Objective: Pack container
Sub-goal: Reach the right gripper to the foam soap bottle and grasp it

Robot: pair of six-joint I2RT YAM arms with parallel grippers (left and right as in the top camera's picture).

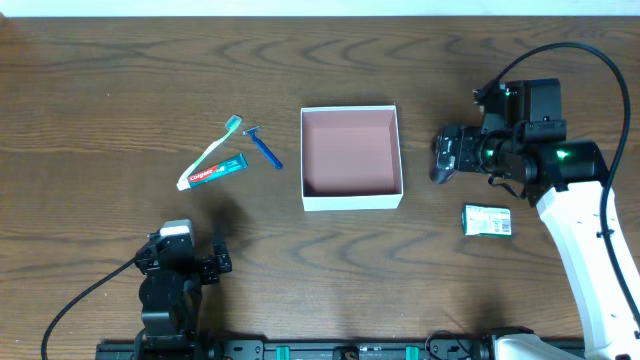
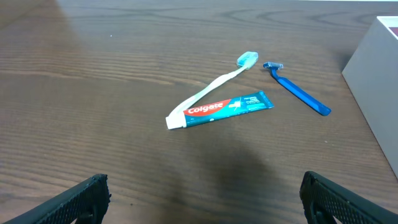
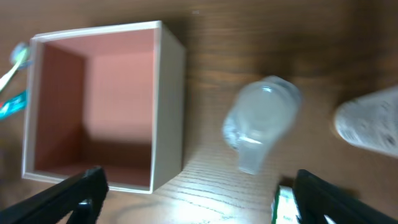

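Observation:
The container (image 1: 351,200) is a square white box with a pinkish-brown inside, standing empty at the table's middle. It also shows in the right wrist view (image 3: 169,106) and at the right edge of the left wrist view (image 2: 367,87). A toothbrush (image 1: 215,145), a Colgate toothpaste tube (image 1: 213,172) and a blue razor (image 1: 264,147) lie to its left. My right gripper (image 1: 447,155) is open and empty, just right of the container, above a small clear bottle (image 3: 261,121). My left gripper (image 1: 190,262) is open and empty at the front left, short of the toothpaste (image 2: 221,109).
A green and white packet (image 1: 486,221) lies right of the container near the front; its edge shows in the right wrist view (image 3: 283,205). A blurred whitish object (image 3: 367,124) lies right of the clear bottle. The wooden table (image 1: 120,90) stretches left.

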